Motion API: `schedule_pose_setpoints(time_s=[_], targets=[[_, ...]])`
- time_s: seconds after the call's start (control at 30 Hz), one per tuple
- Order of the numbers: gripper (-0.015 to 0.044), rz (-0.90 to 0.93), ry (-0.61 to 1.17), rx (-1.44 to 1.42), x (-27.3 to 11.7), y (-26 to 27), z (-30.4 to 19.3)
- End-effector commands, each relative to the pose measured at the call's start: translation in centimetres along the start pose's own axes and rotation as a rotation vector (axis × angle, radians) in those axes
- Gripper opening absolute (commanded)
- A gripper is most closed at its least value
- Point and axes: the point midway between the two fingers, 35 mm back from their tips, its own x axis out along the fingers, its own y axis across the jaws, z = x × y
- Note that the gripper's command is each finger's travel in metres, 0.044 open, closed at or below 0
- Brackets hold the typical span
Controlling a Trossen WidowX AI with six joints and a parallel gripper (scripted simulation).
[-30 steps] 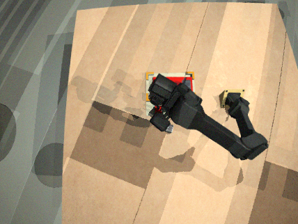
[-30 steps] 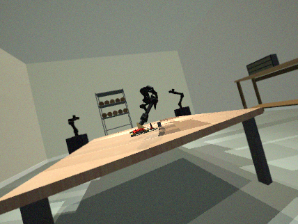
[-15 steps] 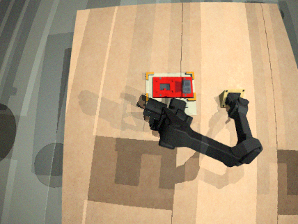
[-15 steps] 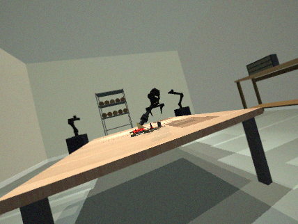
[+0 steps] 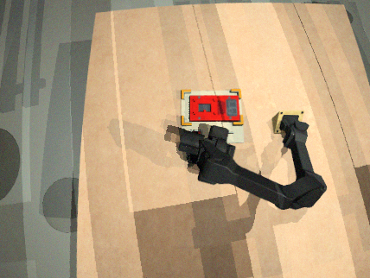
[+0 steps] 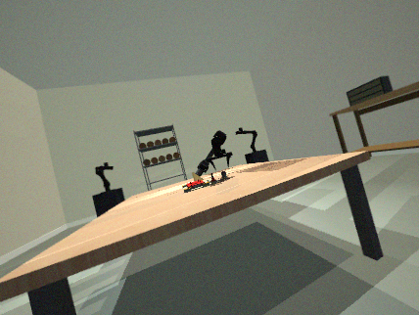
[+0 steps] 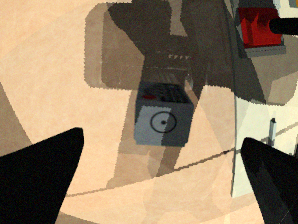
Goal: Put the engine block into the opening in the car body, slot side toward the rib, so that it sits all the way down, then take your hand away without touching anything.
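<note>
The engine block (image 7: 163, 121) (image 6: 223, 173) is a grey block with a ringed dot on its front face and a darker slotted face behind. It stands on the table beside the pale board; the arm hides it in the top view. My gripper (image 7: 166, 142) (image 6: 221, 166) is open and empty above the block, one fingertip on each side of it in the wrist view. The red car body (image 5: 209, 117) (image 6: 196, 184) lies flat on the board between orange corner brackets. Its opening (image 5: 204, 108) shows grey inside, left of centre. I cannot make out the rib clearly.
A small red part (image 7: 259, 32) in a grey holder is on the board (image 7: 242, 175) near the block, with a black bar over it. A metal pin (image 7: 272, 131) stands near the right finger. A yellowish wedge (image 5: 277, 123) is by the arm's base.
</note>
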Motion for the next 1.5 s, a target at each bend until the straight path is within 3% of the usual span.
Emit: schedule_pose_setpoints(time_s=[0.0, 1.1, 1.47], targets=[[0.044, 0.004, 0.0, 0.004, 0.5, 0.0, 0.0], [0.044, 0.006, 0.0, 0.003, 5.7, 0.1, 0.0], [0.0151, 0.006, 0.0, 0.003, 5.7, 0.1, 0.0]])
